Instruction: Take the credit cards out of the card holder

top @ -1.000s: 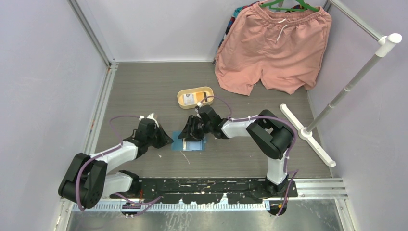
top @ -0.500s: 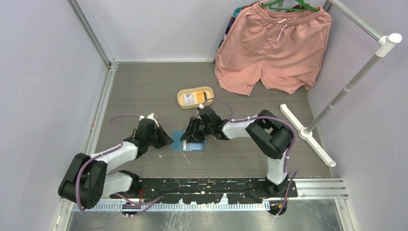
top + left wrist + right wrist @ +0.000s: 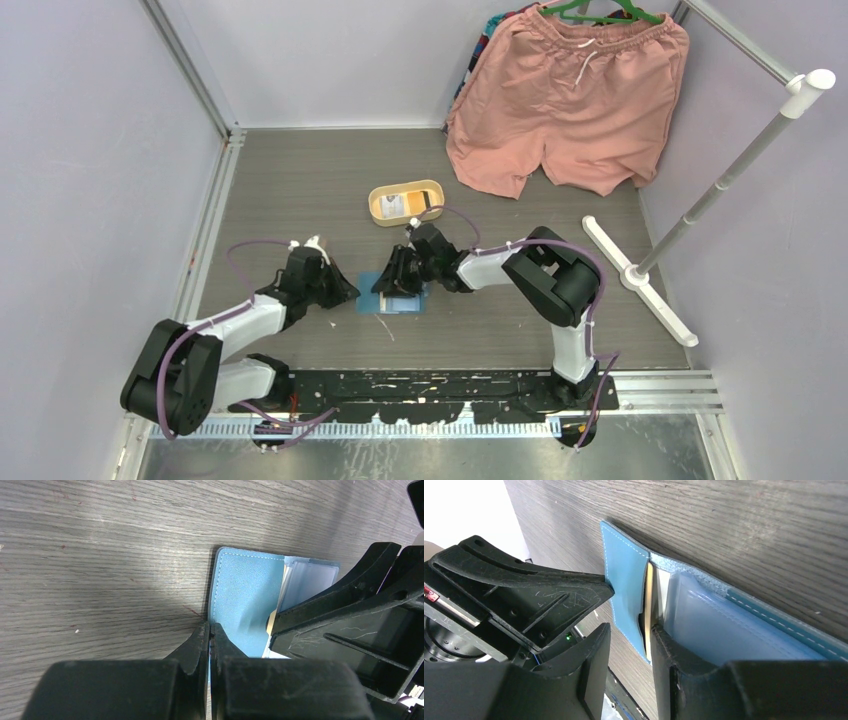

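Right gripper [image 3: 630, 632]: part-open, jaws straddling the card holder's [image 3: 624, 587] blue leaf, nothing clamped yet.
Credit cards [image 3: 649, 592]: one gold edge shows, running twelve to six, touching the right-hand finger, pocketed.
Left gripper [image 3: 209, 630]: jaws fully together, tips at the card holder's nine-o'clock edge.
Nearer arm: right.
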`<state>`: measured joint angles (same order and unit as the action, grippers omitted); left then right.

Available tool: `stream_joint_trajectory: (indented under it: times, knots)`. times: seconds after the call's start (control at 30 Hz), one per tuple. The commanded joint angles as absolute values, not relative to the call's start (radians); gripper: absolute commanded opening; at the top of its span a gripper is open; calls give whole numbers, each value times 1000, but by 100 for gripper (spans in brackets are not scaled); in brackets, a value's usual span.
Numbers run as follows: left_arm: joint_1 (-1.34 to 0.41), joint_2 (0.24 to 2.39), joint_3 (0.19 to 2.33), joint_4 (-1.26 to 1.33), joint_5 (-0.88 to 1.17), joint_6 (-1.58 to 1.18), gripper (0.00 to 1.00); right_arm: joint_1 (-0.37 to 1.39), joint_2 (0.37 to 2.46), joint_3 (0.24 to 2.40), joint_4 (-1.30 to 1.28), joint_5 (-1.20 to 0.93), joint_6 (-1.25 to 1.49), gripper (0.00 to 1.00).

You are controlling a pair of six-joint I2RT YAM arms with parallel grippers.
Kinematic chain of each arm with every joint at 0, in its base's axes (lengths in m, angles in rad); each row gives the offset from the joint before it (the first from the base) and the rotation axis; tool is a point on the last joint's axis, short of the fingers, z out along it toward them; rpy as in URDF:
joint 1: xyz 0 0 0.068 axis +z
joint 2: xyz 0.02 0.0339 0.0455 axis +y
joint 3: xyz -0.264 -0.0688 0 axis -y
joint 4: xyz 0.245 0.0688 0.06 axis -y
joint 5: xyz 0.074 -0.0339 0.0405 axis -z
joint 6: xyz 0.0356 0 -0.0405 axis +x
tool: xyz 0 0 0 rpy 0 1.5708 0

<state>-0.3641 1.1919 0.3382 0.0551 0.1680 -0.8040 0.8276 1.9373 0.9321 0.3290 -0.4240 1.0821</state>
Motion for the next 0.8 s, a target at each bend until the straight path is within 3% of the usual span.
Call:
stream_joint_trajectory:
  times: [0.0, 0.27, 0.77]
  knots:
    - [-360, 1187, 312, 3, 147, -788, 0, 834, 1929, 947, 393, -414, 1092, 40]
    - [-361, 1188, 313, 3, 153, -787, 0, 834, 1903, 914, 419, -376, 1096, 30]
    - [-360, 1179, 305, 3, 160, -788, 0, 833, 1886, 882, 472, -331, 1118, 27]
